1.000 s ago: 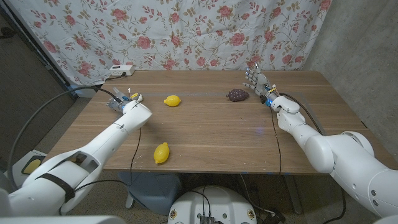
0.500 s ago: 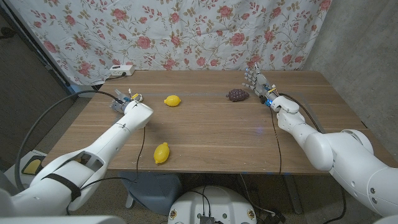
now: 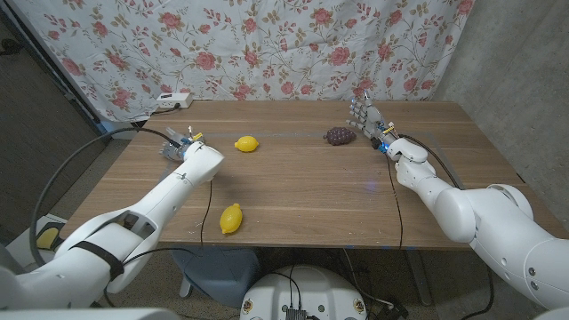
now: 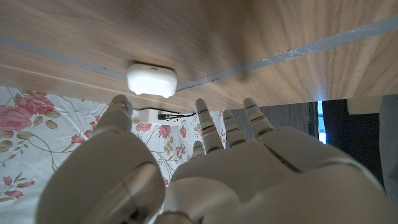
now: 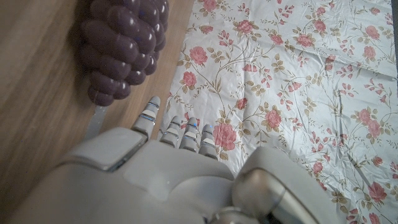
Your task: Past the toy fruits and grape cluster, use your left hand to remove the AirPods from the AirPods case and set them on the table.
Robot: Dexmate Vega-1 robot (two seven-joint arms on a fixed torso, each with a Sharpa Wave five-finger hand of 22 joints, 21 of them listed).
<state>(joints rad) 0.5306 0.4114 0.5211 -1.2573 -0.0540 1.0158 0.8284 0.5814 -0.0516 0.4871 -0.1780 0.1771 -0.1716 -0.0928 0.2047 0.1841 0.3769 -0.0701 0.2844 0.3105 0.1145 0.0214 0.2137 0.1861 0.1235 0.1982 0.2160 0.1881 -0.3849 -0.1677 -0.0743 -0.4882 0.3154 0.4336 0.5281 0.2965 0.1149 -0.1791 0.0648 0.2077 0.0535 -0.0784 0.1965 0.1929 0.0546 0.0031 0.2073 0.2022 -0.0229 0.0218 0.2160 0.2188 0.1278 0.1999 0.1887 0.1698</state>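
While the left hand [image 4: 205,174] hovers spread near the closed earbud case [image 4: 151,79], nothing is held. Beside the grapes [image 3: 339,135], the right hand [image 3: 363,113] stands spread, empty.

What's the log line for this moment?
left hand: open, facing AirPods case | case: shut | right hand: idle by grape cluster

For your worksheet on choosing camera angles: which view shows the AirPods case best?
The left wrist view: the closed white AirPods case lies unobstructed beyond the left hand. In the head view, that hand largely hides it.
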